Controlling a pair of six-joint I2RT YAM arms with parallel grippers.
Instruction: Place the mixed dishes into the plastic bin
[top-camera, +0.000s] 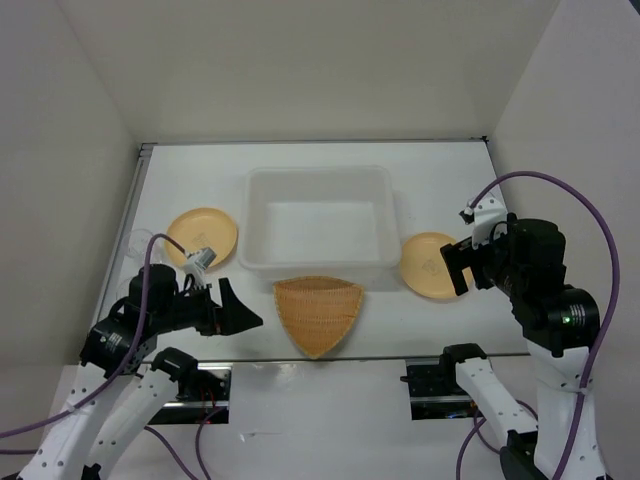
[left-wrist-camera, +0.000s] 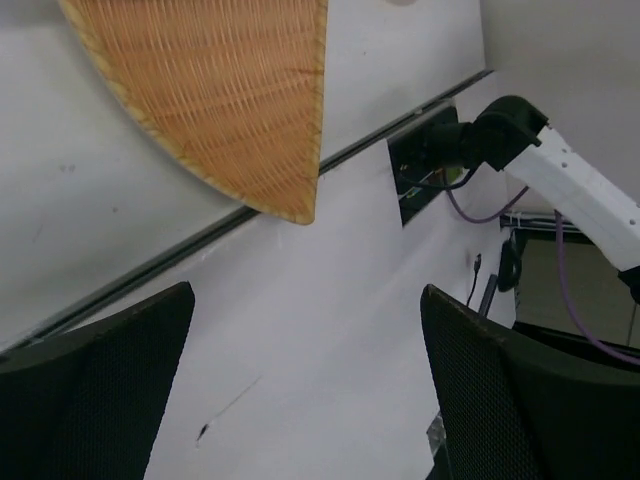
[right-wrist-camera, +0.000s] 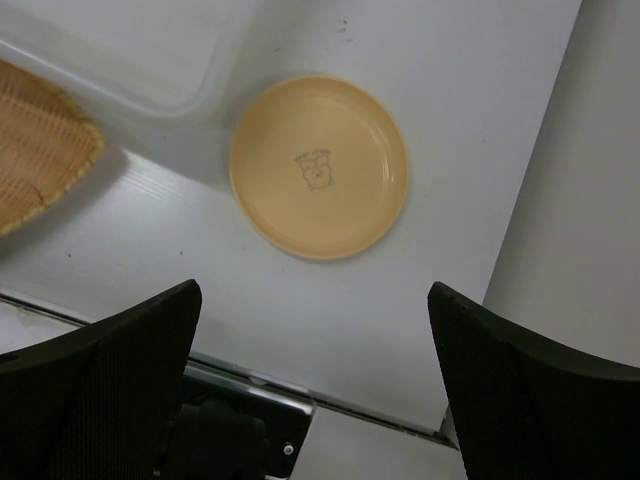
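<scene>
The translucent white bin (top-camera: 318, 173) stands at the table's middle and holds nothing. One yellow-orange plate (top-camera: 203, 236) lies left of it, the other (top-camera: 428, 265) right of it. The orange woven fan-shaped dish (top-camera: 318, 312) lies in front of the bin. A clear cup (top-camera: 139, 245) shows faintly left of the left plate. My left gripper (top-camera: 238, 310) is open and empty, left of the fan dish (left-wrist-camera: 220, 90). My right gripper (top-camera: 462, 264) is open and empty above the right plate's near-right edge; that plate (right-wrist-camera: 318, 165) lies beyond its fingers.
White walls close in the table on the left, back and right. A metal strip (top-camera: 420, 355) runs along the near edge. The bin's corner (right-wrist-camera: 130, 50) and the fan dish's edge (right-wrist-camera: 40, 150) show in the right wrist view. The right arm's base (left-wrist-camera: 500, 135) shows in the left wrist view.
</scene>
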